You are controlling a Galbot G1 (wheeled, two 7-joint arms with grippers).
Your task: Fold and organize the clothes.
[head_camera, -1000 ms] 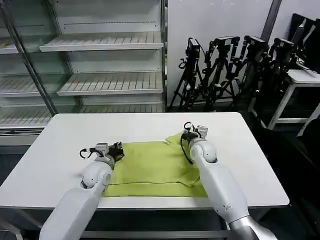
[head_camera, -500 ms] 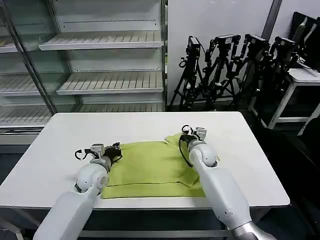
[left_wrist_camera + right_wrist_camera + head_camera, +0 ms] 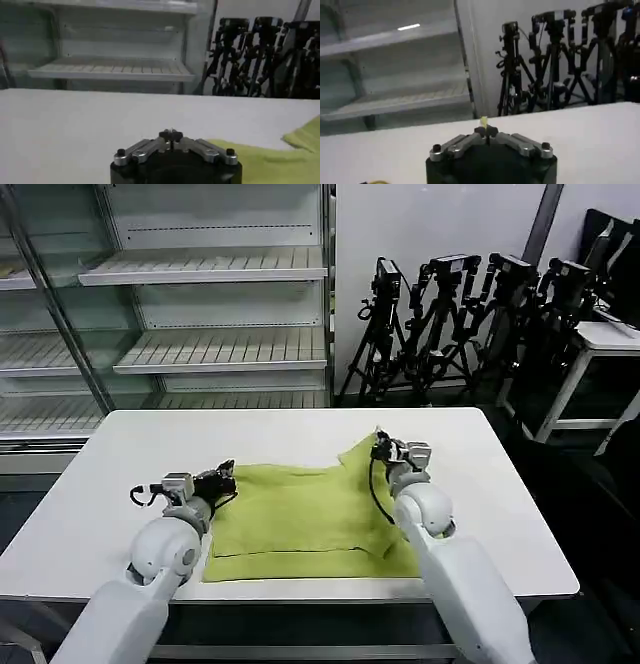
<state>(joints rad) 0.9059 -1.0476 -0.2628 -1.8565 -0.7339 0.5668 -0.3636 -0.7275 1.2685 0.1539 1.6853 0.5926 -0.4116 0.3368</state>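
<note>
T-shirt (image 3: pixel 300 519) was partly lifted off table (image 3: pixel 130 454); left gripper (image 3: pixel 222 477) clenched on its left edge, right gripper (image 3: pixel 379 446) pinched the raised right corner.

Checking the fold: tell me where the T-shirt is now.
In the head view the T-shirt lies on the white table's near half, between the left gripper and right gripper.

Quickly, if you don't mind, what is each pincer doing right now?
Left pincer: shut on the T-shirt, at its left edge.
Right pincer: shut on the T-shirt, lifting its far right corner.
</note>
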